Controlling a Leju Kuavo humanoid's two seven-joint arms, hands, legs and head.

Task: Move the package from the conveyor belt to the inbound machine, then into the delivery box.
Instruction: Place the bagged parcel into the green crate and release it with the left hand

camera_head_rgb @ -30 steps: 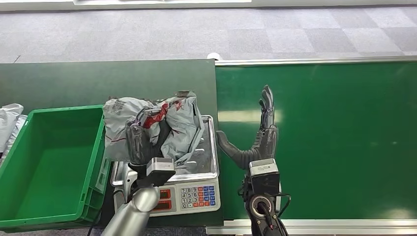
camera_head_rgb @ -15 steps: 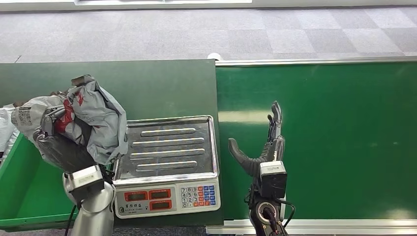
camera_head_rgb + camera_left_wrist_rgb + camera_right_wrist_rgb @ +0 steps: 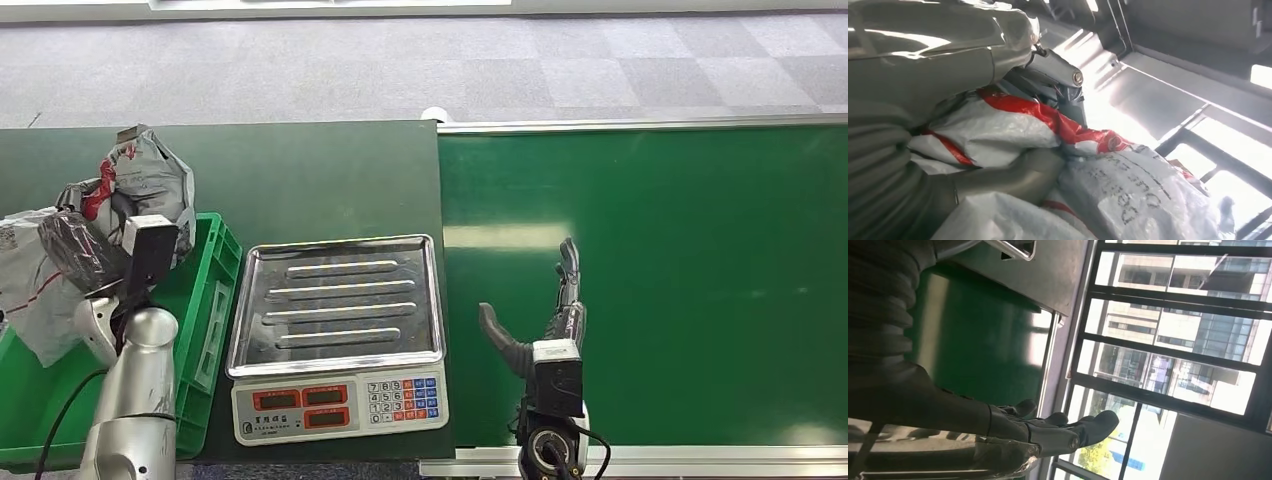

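A crumpled grey package [image 3: 150,185] with red print hangs over the left part of the green delivery box [image 3: 205,300], held in my left hand [image 3: 85,250]. In the left wrist view the same package [image 3: 1013,130] fills the space around my left hand [image 3: 1013,175], whose fingers wrap it. The scale with its steel tray [image 3: 340,300] and keypad stands bare in the middle. My right hand [image 3: 545,315] hovers over the near part of the green conveyor belt [image 3: 680,270], fingers spread, holding nothing; my right hand [image 3: 1048,432] shows apart from any object in the right wrist view.
More grey bags [image 3: 30,290] lie at the left edge, beside the green box. A dark green table [image 3: 300,170] carries the scale and box. The belt's metal rail [image 3: 640,125] runs along its far side.
My left hand carried the package off the scale tray and leftward over the green box. My right hand drew back toward the belt's near edge.
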